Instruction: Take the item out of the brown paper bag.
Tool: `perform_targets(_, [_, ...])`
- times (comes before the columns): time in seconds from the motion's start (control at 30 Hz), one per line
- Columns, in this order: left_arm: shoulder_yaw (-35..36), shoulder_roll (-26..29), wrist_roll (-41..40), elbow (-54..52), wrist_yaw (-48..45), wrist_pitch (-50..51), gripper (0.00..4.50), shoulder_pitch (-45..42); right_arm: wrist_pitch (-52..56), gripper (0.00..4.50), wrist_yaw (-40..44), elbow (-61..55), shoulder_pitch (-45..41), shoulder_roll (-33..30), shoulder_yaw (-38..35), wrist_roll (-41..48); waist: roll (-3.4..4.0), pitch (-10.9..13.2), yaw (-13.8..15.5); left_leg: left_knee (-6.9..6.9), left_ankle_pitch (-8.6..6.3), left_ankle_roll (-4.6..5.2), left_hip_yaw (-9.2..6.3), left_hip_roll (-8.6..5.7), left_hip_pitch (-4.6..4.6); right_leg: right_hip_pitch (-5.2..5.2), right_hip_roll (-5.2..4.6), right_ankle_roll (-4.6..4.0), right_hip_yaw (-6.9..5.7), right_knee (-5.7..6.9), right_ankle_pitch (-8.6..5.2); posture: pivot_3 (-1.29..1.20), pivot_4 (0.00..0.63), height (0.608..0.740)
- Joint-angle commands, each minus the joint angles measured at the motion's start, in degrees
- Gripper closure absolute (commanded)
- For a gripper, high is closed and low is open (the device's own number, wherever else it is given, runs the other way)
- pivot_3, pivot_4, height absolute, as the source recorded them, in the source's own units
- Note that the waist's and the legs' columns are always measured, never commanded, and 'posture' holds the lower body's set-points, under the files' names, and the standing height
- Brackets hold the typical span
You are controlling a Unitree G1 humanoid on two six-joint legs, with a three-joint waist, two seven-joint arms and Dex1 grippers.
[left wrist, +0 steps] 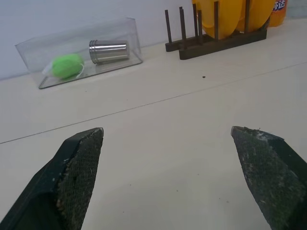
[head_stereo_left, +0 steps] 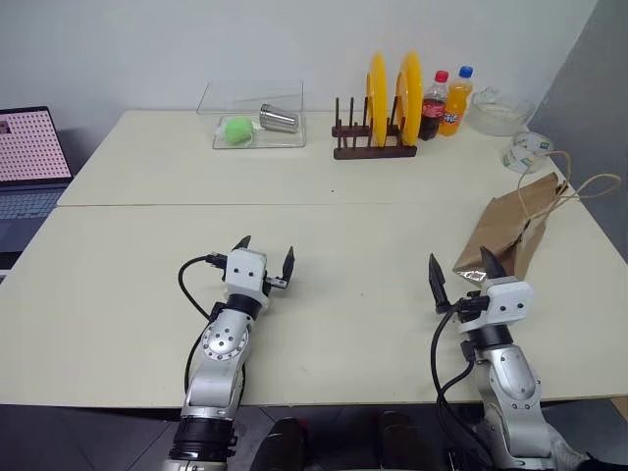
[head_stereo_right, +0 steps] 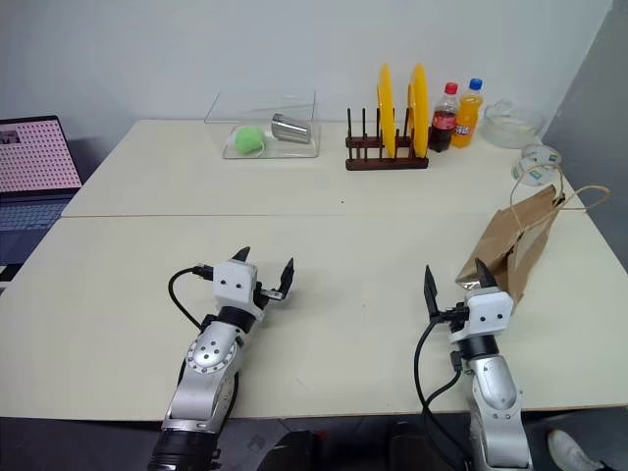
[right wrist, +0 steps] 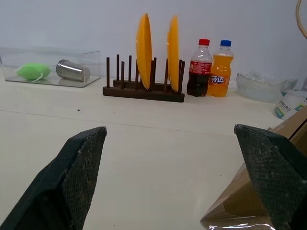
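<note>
Fingers spread wide and empty on both grippers, left gripper [head_stereo_left: 266, 257] and right gripper [head_stereo_left: 463, 273] over the table [head_stereo_left: 324, 245]. From above, the brown paper bag [head_stereo_left: 513, 227] lies just beyond the right one. Right wrist view: we'd reach into its far mouth, by the handles.

Robot test lab or office room: two plain pale desks [head_stereo_left: 324, 245] pushed together, bare white wall [head_stereo_left: 245, 49], open laptop [head_stereo_left: 29, 167] at edge, staged household props along back.
</note>
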Motion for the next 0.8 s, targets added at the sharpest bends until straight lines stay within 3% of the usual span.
perform_targets(0.03, [-0.55, 0.15, -1.23, -2.32, -1.36, -1.43, 0.01, 0.79, -1.25, 0.0, -0.05, -2.01, -0.18, -0.23, 0.2, -0.07, 0.0, 0.0, 0.0, 0.0, 0.0, 0.0, 0.0, 0.0, 0.0, 0.0, 0.0, 0.0, 0.0, 0.0, 0.0, 0.0, 0.15, 0.74])
perform_targets(0.57, [-0.59, 0.96, 0.12, -5.42, -0.84, 0.64, 0.01, 1.25, -0.96, 0.0, 1.39, -4.0, -0.33, -2.97, 3.07, -2.23, 0.0, 0.0, 0.01, 0.0, 0.0, 0.0, -0.01, 0.0, 0.0, 0.0, 0.0, 0.0, -0.01, 0.0, 0.0, 0.0, 0.15, 0.74])
perform_targets(0.8, [-0.39, 7.23, -11.63, -10.99, -15.81, 3.74, 0.01, -2.97, 4.73, 0.0, 6.13, -16.57, 3.11, -8.62, 3.82, -1.62, 0.0, 0.0, 0.03, 0.0, 0.0, 0.0, -0.05, 0.01, -0.04, 0.01, 0.0, 0.0, -0.05, -0.01, 0.0, 0.0, 0.15, 0.74])
